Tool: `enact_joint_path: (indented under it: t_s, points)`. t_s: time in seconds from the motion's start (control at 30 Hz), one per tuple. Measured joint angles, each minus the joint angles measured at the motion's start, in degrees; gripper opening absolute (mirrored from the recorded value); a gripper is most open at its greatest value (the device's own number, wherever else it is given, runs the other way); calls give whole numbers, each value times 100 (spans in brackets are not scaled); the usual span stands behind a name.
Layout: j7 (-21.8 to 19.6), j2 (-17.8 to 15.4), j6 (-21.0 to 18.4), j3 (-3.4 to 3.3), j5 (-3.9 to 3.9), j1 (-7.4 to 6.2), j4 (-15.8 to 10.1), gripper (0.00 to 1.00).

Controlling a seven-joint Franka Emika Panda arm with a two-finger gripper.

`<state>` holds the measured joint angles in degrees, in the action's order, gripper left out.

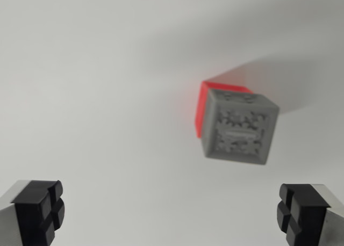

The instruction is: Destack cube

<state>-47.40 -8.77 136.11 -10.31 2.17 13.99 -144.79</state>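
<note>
Gripper (172, 214) spread wide, holding nothing — pads (40, 211) at the wrist view's two lower corners, likely opened to straddle the stack. Grey cube (239, 127) sits atop red cube (203, 103), away from any visible edge of the white surface (97, 85). Stack's long axis vertical; grey cube's embossed gear face points up at the camera, slightly rotated.

Grey cube (240, 127): looks like matt plastic, top face embossed with gear relief, slightly rough; picture blurred, fine detail unclear. Red cube (202, 107) under it: smooth plastic, bright saturated colour, faint sheen at most. Table (97, 85): plain white, matt, smooth, soft shadows only, no glare. Gripper (172, 214) pads (40, 208): black, rubber-like, matt, cut by cross grooves into blocks. Finger bodies behind pads: pale grey, metal-like, dull satin finish.
</note>
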Motion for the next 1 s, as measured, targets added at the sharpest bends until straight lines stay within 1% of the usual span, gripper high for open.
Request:
enact_joint_path:
  t_s: [0.13,0.43,0.5,0.57,0.63,0.77,0.8,0.97,1.0]
  points:
    - [24,-14,90,-86,25,98,-109,100]
    - [103,-14,307,-323,74,342,-333,100]
    - [127,22,409,-357,74,366,-376,100]
    - [142,103,513,-362,71,365,-400,100]
    - [162,263,676,-362,48,353,-422,100]
    - [232,571,997,-362,-47,340,-476,100]
    - [243,601,1035,-362,-58,340,-483,100]
    - [348,910,1392,-357,-203,337,-525,100]
    - [361,945,1428,-355,-221,336,-527,100]
